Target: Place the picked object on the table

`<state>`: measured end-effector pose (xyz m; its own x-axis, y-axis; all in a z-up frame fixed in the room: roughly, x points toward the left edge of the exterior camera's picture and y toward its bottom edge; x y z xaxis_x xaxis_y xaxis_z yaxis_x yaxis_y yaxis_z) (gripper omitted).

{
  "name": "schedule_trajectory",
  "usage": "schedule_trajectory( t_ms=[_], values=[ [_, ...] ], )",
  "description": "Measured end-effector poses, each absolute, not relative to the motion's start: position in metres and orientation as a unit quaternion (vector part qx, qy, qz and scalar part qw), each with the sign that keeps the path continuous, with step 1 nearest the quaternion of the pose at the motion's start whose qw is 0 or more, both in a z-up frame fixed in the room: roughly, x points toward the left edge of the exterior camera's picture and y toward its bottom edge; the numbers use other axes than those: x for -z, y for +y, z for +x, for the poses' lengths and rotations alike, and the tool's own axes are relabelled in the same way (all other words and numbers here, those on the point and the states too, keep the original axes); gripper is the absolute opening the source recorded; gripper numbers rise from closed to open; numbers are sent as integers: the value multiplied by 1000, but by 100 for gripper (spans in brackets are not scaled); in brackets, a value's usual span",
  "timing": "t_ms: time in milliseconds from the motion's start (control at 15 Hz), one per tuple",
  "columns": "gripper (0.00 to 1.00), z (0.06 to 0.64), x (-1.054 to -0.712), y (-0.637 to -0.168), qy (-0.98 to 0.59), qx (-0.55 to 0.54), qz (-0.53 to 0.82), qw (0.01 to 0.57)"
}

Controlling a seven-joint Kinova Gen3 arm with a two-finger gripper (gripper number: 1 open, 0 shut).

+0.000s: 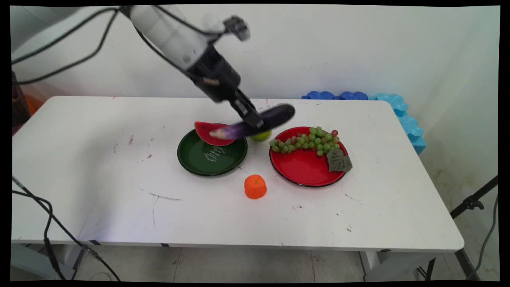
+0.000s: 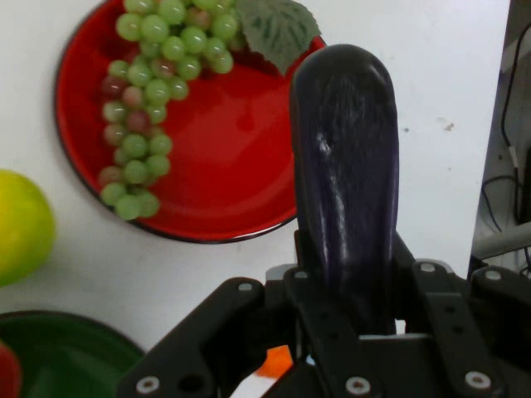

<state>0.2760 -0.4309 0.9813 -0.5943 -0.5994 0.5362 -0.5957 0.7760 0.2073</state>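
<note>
Eggplant [image 1: 259, 121]: clenched in gripper [image 1: 255, 121] fingers, aloft between green plate [image 1: 211, 157] and red plate [image 1: 305, 167]; on neither plate yet.

- The gripper [image 2: 344, 290] had its fingers clamped round a dark purple eggplant [image 2: 344, 157], which stuck straight up the middle of the shot
- Behind it sat a red plate [image 2: 224, 157] with a bunch of mostly green grapes [image 2: 153, 91], a few reddish ones mixed in, and a leaf [image 2: 278, 29] at the top
- A yellow-green fruit [image 2: 21, 224] sat at the left edge, apart from the red plate
- The rim of a dark green plate [image 2: 66, 352] showed bottom left, with a sliver of something red [image 2: 7, 373] on it
- A bit of something orange [image 2: 278, 361] peeked through the linkage
- All on a white table [image 2: 448, 83]
</note>
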Motion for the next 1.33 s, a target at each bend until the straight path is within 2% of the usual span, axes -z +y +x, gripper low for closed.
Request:
schedule_trajectory(
  t_ms=[600,1333],
  values=[
    [0,228,-892,-376,-911,12,301,281],
    [0,213,-829,-349,-924,2,278,261]
  ],
)
